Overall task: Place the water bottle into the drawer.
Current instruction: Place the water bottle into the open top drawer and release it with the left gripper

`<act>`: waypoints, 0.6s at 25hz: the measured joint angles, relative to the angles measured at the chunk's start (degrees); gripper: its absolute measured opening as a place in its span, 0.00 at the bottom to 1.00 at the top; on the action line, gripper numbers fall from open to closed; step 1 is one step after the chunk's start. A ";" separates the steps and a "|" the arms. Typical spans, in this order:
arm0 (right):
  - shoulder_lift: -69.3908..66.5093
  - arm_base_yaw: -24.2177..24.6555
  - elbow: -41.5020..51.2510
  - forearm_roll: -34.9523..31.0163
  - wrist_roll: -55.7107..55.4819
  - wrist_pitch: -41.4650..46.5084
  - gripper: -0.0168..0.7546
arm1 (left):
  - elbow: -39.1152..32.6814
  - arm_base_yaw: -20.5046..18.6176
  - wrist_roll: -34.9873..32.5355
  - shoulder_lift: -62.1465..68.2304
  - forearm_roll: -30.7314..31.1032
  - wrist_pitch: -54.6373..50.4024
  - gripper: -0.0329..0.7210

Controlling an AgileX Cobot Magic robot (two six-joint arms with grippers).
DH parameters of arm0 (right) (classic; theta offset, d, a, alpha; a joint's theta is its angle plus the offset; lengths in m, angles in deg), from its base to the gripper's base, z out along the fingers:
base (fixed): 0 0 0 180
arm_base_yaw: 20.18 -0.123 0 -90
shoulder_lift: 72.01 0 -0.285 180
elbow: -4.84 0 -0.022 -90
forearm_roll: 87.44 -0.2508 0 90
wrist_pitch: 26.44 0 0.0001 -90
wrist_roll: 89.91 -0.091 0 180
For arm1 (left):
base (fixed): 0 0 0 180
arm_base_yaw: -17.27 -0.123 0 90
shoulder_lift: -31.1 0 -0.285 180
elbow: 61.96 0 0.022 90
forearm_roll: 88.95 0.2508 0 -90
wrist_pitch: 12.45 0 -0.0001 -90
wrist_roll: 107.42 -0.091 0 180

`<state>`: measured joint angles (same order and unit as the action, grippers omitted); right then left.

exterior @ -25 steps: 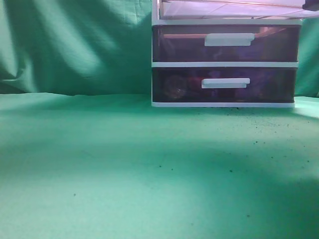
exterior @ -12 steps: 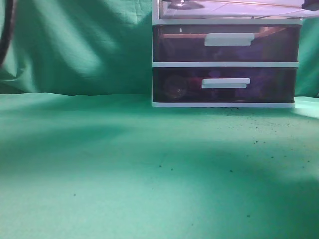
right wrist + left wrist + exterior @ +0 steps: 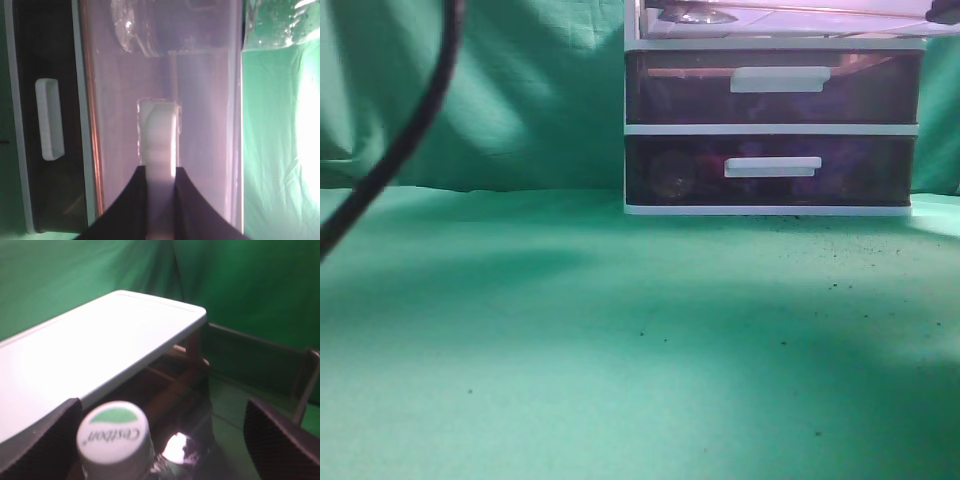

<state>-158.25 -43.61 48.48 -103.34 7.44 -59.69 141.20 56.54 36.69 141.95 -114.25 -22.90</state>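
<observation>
The water bottle [image 3: 114,432], clear with a white and green cap, sits between the fingers of my left gripper [image 3: 162,452], which grips its body over the pulled-out drawer [image 3: 250,357]. In the exterior view the bottle's base [image 3: 687,14] shows through the floor of the drawer [image 3: 800,20] at the top edge. In the right wrist view the bottle [image 3: 145,30] shows blurred through the purple drawer [image 3: 205,100]. My right gripper [image 3: 160,200] is shut on the drawer's white handle [image 3: 158,135].
The white top of the unit [image 3: 90,360] lies left of the open drawer. Two closed purple drawers [image 3: 775,88] [image 3: 770,168] sit below it. A black cable [image 3: 400,150] hangs at the left. Green cloth [image 3: 620,350] covers the table and backdrop.
The bottle's base has come into view inside the drawer and sunk lower. The black cable has swung in from the left edge. The drawer unit has not moved.
</observation>
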 joint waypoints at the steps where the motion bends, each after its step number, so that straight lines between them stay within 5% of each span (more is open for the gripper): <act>1: 0.00 0.00 0.00 0.00 0.00 0.00 0.15 | 0.00 0.46 0.00 0.13 -0.13 2.29 0.84; 15: 0.00 0.00 0.00 0.00 0.00 0.00 0.15 | 5.37 6.54 5.28 13.80 1.03 22.40 0.77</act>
<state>-158.25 -43.61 48.48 -103.34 7.44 -59.69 146.57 63.08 41.97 155.75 -113.22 -0.50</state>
